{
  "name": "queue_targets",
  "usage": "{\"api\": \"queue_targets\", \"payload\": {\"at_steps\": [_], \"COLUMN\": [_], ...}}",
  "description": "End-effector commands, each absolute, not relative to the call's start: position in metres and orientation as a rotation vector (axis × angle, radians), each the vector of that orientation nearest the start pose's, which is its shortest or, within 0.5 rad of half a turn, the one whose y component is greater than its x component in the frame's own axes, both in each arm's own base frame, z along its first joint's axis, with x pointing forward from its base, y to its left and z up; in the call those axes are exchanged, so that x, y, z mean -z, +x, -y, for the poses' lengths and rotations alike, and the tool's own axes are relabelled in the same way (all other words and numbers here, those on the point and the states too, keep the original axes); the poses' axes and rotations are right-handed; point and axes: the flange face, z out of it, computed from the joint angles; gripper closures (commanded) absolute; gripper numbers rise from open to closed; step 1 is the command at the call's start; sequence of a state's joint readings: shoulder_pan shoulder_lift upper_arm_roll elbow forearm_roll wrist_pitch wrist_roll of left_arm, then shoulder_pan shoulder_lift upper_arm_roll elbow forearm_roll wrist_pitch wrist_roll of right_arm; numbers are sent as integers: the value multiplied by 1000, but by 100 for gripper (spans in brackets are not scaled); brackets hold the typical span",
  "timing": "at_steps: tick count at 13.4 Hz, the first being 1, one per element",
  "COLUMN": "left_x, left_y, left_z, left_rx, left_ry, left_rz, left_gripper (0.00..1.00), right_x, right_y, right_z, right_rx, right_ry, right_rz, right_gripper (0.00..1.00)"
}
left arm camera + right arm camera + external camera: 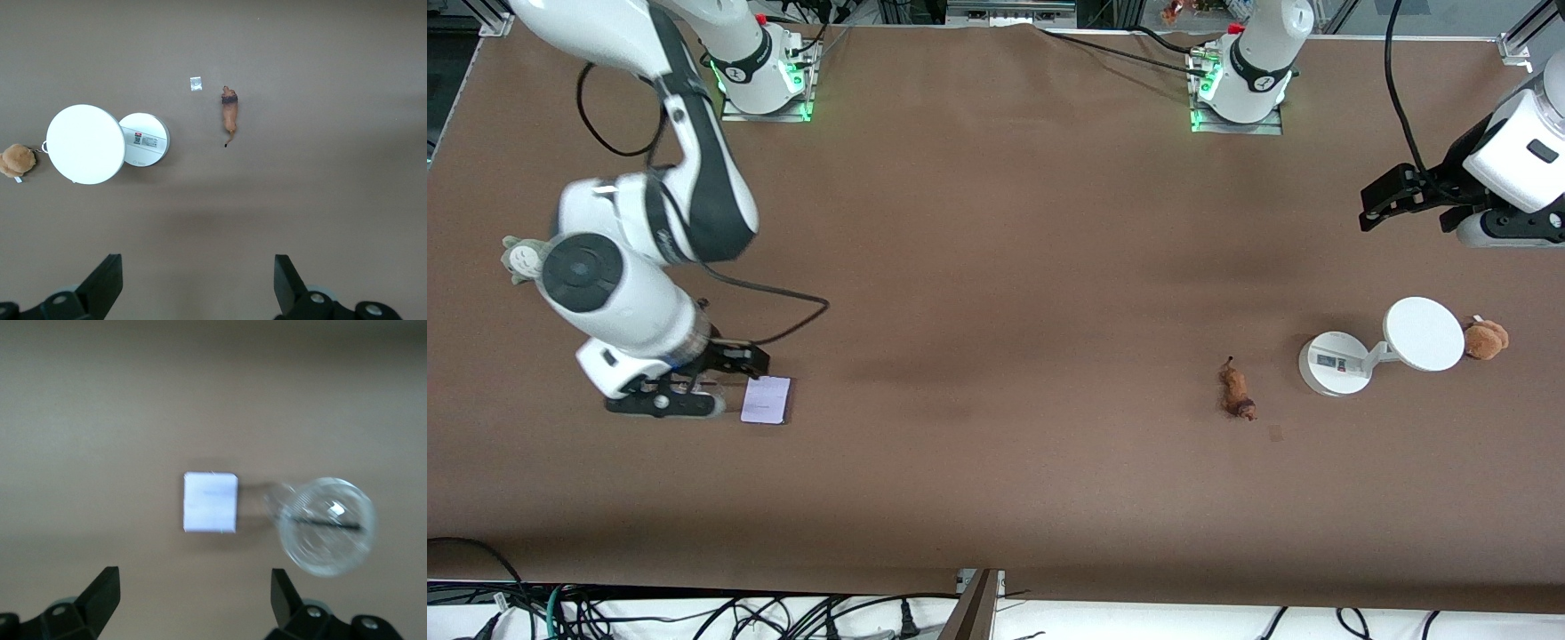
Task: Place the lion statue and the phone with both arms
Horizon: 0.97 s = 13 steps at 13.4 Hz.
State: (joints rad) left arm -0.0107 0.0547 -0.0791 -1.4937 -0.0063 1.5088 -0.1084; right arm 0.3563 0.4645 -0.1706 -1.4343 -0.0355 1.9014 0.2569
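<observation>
The lion statue [1237, 394], a tiny orange-brown figurine with a dark head, lies on the brown table toward the left arm's end. It also shows in the left wrist view [230, 113]. The phone [767, 400], a flat pale lavender slab, lies toward the right arm's end and shows in the right wrist view [210, 502]. My right gripper [725, 382] hangs open and empty just beside the phone, fingers wide apart [193, 603]. My left gripper [1371, 209] is open and empty [198, 287], up over the table, well away from the lion.
A white stand with a round disc [1424, 333] and base [1334, 363] stands beside the lion, with a brown plush toy [1485, 339] next to it. A grey plush [520, 258] sits half hidden by the right arm. A clear round object [327, 527] lies beside the phone.
</observation>
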Motion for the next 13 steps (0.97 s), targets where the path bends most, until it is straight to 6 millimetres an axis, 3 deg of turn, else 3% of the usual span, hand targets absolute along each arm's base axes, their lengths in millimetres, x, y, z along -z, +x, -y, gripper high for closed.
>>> {"api": "queue_targets", "payload": {"at_steps": [1,5,7,10,12,13], "left_x": [-630,-630,-630,-630,-630,-630], "left_y": [565,565,565,565,565,565], "left_z": [52,51,51,51,51,51], "left_rx": [-60,-60,-60,-60,-62,-62], "left_ry": [-3124,-3126,-3126,-3124,-3126,-3126], "left_rz": [9,11,9,9,9,9], "left_gripper": [0,0,0,0,0,0], "right_x": [-482,-532,-559,-586,-617,-620], "right_y": [659,636,607,593,573,570], "right_z": [-110,-56,-34,-23,-11,-7], "right_rx": [5,-47,-181,-145,-119,-124], "right_ry": [-3210,-3180,-3164,-3149,-3147,-3146], "right_rz": [-138,-130,-183,-186,-210,-210], "right_gripper": [0,0,0,0,0,0]}}
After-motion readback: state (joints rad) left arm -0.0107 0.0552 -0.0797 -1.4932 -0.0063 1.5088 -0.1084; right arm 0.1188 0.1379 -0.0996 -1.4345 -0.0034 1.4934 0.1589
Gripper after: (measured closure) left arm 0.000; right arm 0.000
